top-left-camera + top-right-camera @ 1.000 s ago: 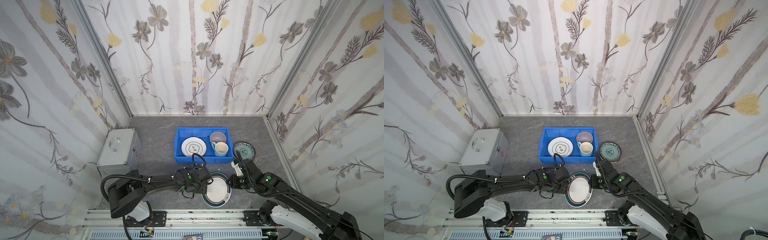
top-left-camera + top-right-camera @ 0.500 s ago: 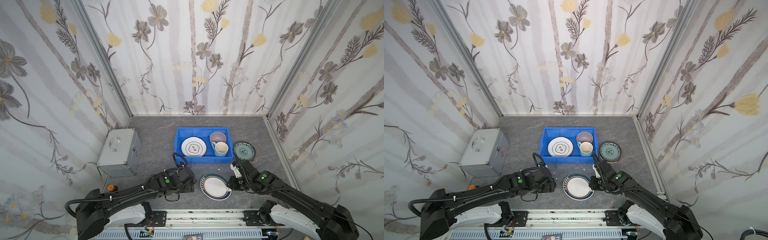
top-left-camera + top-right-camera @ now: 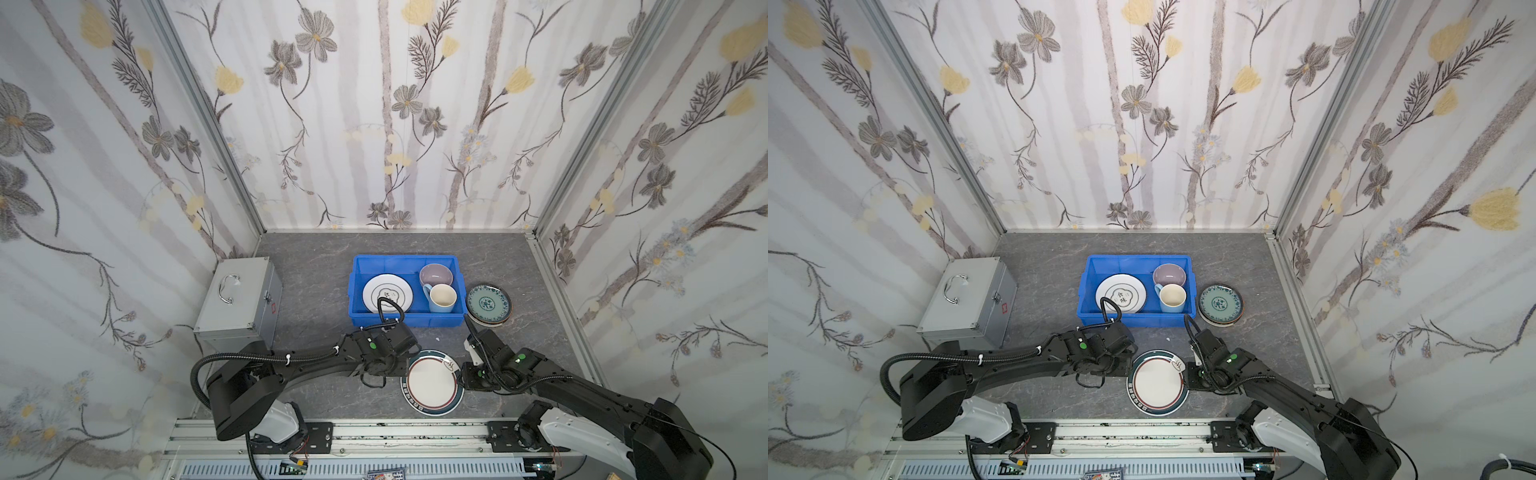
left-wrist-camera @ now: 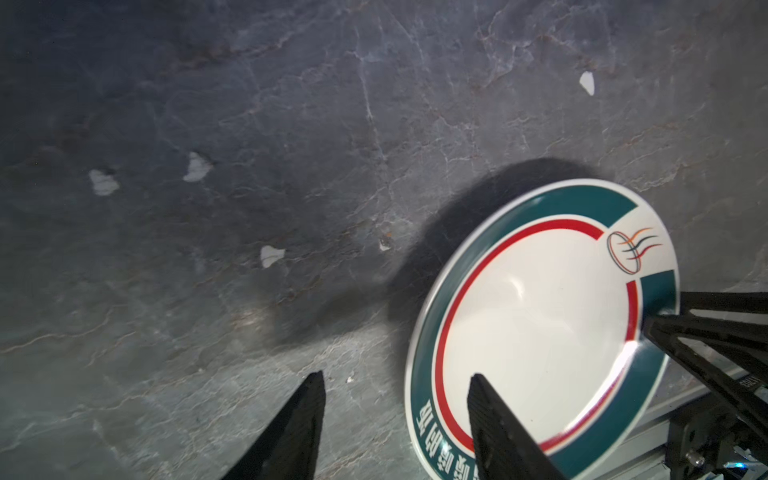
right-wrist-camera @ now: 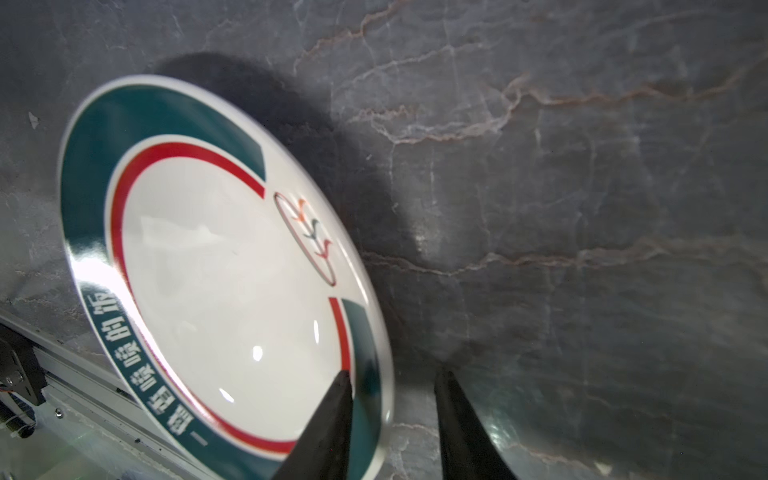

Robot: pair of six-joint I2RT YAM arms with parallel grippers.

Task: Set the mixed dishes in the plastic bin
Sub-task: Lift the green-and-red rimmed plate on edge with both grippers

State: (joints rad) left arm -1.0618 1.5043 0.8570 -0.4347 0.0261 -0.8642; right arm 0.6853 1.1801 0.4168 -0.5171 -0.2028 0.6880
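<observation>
The teal-banded plate (image 3: 432, 382) sits tilted on the grey table (image 3: 316, 266) near the front rail, well short of the blue plastic bin (image 3: 405, 320), which already holds a white plate (image 3: 387, 293), a lilac bowl (image 3: 435, 274) and a pale blue mug (image 3: 442, 298). The left gripper (image 4: 397, 376) is about half spread, with one finger over the plate's face and the other off it above bare table. The right gripper (image 5: 392, 372) stands narrowly parted astride the opposite rim, not visibly pinching it. The step in hand looks like securing this plate for the lift. To do it well, one arm should probably seat the rim deep between its pads and close on the teal band, not the glossy centre, before the other arm backs away. The glaze is likely to slip, so a firm bite matters. The carry then needs to clear the bin's front wall and land on the white plate, away from the mug.
</observation>
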